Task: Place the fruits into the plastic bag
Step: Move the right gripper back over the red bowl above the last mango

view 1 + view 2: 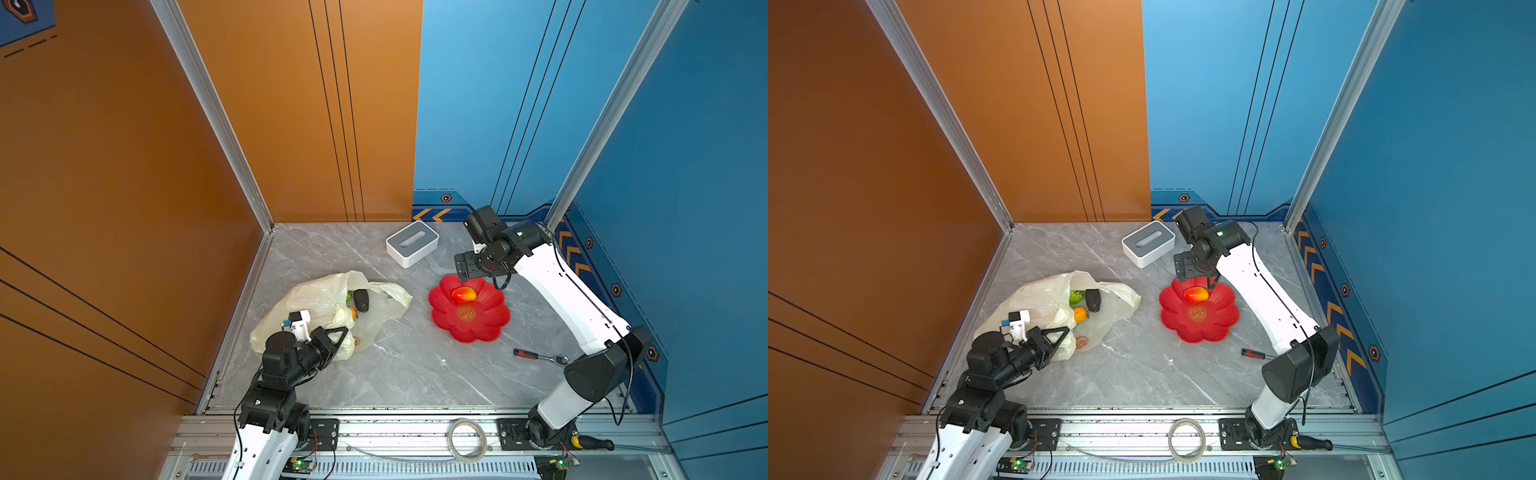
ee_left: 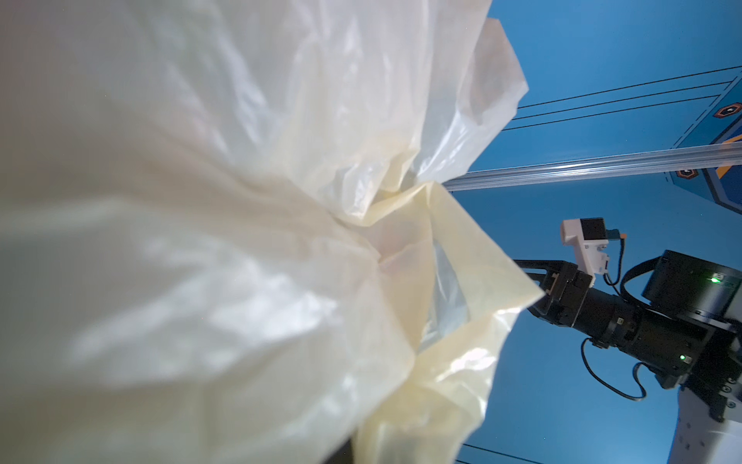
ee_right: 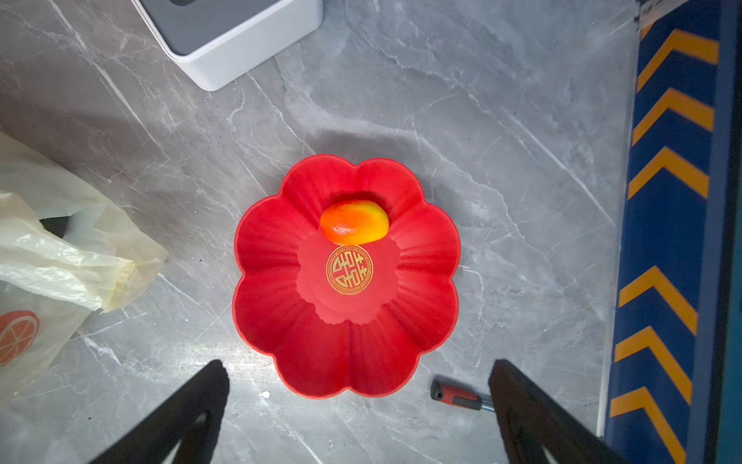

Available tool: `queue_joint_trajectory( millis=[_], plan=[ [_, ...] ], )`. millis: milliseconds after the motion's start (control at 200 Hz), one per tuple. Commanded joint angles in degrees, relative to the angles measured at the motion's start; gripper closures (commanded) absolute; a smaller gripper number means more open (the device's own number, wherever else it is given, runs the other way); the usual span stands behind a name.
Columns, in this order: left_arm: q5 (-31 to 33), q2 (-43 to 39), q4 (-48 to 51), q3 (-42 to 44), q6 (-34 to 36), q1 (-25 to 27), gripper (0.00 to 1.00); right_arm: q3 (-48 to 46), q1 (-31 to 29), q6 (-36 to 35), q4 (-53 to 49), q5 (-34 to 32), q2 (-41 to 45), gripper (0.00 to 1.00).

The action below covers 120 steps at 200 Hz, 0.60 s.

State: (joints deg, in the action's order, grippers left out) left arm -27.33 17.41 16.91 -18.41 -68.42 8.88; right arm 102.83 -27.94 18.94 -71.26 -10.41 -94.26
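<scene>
The cream plastic bag (image 1: 316, 299) (image 1: 1034, 297) lies at the left with its mouth held open. Inside it show a dark avocado (image 1: 361, 300) (image 1: 1093, 300), a green fruit (image 1: 1075, 296) and an orange-yellow fruit (image 1: 1079, 314). My left gripper (image 1: 346, 329) (image 1: 1067, 329) is shut on the bag's near edge. In the left wrist view the bag (image 2: 241, 241) covers the jaws. A red-yellow mango (image 1: 464, 294) (image 3: 354, 222) lies in the red flower dish (image 1: 486, 328) (image 3: 281, 321). My right gripper (image 1: 1196, 279) (image 3: 358, 363) hangs open above the dish, holding nothing.
A white-and-grey box (image 1: 411, 243) (image 3: 241, 52) stands behind the dish. A red-handled tool (image 1: 536, 355) (image 3: 455, 395) lies on the marble near the right arm. A tape roll (image 1: 467, 444) rests on the front rail. Walls close in the left, back and right.
</scene>
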Motion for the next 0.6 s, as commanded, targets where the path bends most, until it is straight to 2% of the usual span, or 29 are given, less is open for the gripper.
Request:
queue_joint_trajectory(
  millis=[0, 340, 596],
  plan=[
    [-1.5, 0.5, -1.8, -0.7, 1.3, -0.7, 1.0, -3.6, 1.6, 1.7, 2.5, 4.8, 0.1, 0.0],
    [-1.6, -0.8, -1.6, 0.4, 0.8, -1.0, 1.0, -12.4, 7.3, 3.3, 9.4, 9.9, -2.9, 0.0],
    [-1.8, -1.0, -1.3, 0.5, 0.8, -1.2, 1.0, -15.5, 9.0, 4.4, 13.5, 12.7, -5.6, 0.0]
  ],
)
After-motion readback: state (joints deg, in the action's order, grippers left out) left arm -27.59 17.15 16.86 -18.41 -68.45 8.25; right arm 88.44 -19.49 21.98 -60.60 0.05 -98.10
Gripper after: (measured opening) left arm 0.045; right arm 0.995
